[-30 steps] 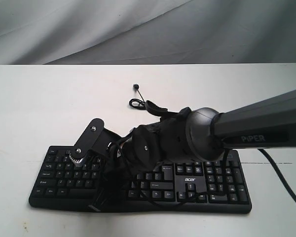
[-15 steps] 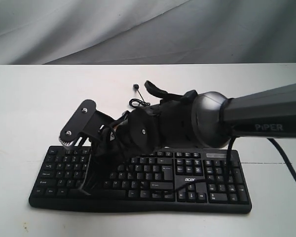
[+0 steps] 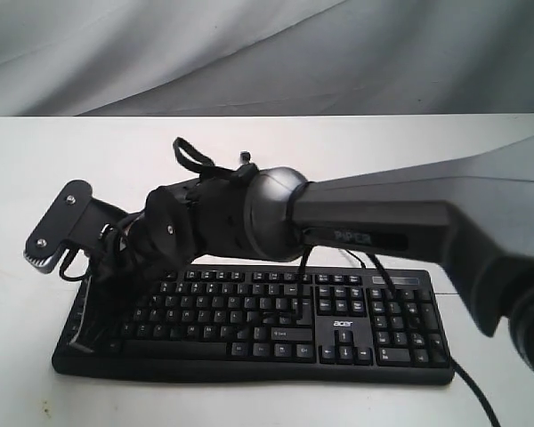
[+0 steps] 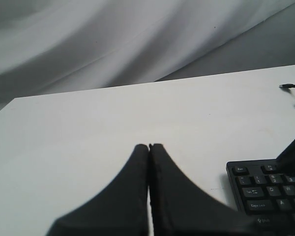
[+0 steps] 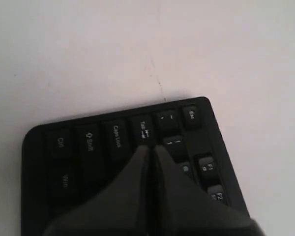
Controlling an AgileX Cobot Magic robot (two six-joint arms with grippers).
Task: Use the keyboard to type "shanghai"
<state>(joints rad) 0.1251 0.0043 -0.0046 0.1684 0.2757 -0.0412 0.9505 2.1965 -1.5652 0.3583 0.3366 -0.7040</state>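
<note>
The black keyboard [image 3: 338, 325] lies along the near side of the white table, "acer" logo facing the exterior view. My right arm reaches across it to its left end. The right gripper [image 3: 87, 307] is shut with nothing between its fingers. In the right wrist view the right gripper [image 5: 150, 147] points at the keyboard [image 5: 88, 142] just by the Tab key; contact cannot be judged. My left gripper [image 4: 149, 146] is shut and empty over bare table, apart from the keyboard's [image 4: 270, 189] Esc corner. The exterior view does not show the left arm.
The keyboard's thin cable ends in a USB plug [image 3: 246, 157] lying on the table behind the arm, also seen as the plug [image 4: 285, 86] in the left wrist view. A grey cloth backdrop [image 3: 249, 53] hangs behind the table's far edge.
The right arm has swung left along the keyboard, from over its middle to its left end, uncovering the middle keys. The keyboard has not shifted.
</note>
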